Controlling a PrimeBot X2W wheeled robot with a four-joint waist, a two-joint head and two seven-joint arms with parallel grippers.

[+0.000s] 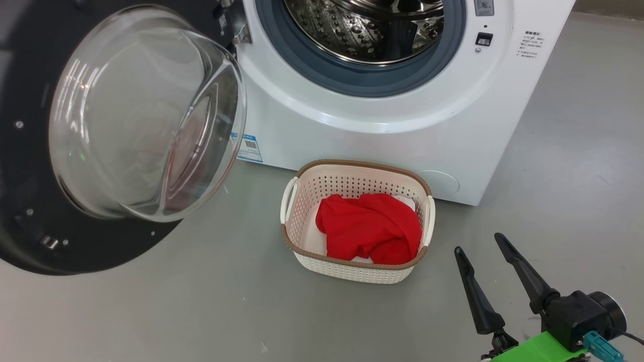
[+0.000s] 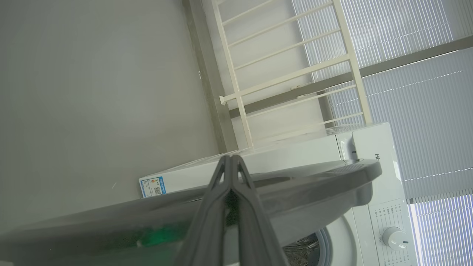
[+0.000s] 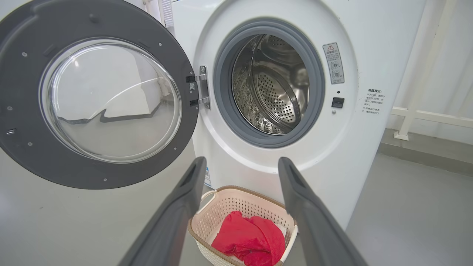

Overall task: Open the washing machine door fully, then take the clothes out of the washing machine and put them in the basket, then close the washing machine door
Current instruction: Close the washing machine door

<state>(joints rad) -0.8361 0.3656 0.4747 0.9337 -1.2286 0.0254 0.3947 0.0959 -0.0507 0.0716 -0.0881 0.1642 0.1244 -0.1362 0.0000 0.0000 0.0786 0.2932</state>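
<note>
Where the door (image 1: 143,115) stands: swung wide to the left of the washer (image 1: 382,136); glass bowl bulging outward; black rim round it
Hinge (image 3: 202,87): joins the door to the washer's front, left of the drum mouth
Drum (image 1: 372,25): perforated steel within a grey rubber ring
Basket (image 1: 352,274): on the floor (image 1: 201,311), just in front of the washer, below the drum mouth
Clothes (image 1: 370,226): red bundle with white beneath; lying in the basket
Right gripper (image 1: 478,243): fingers spread apart, gripping nothing; above the floor, to the right of the basket and apart from it
Left gripper (image 2: 231,159): fingers pressed together at the tips, nothing between them; in its wrist view it crosses the door's blurred grey rim; whether it touches the rim cannot be told
</note>
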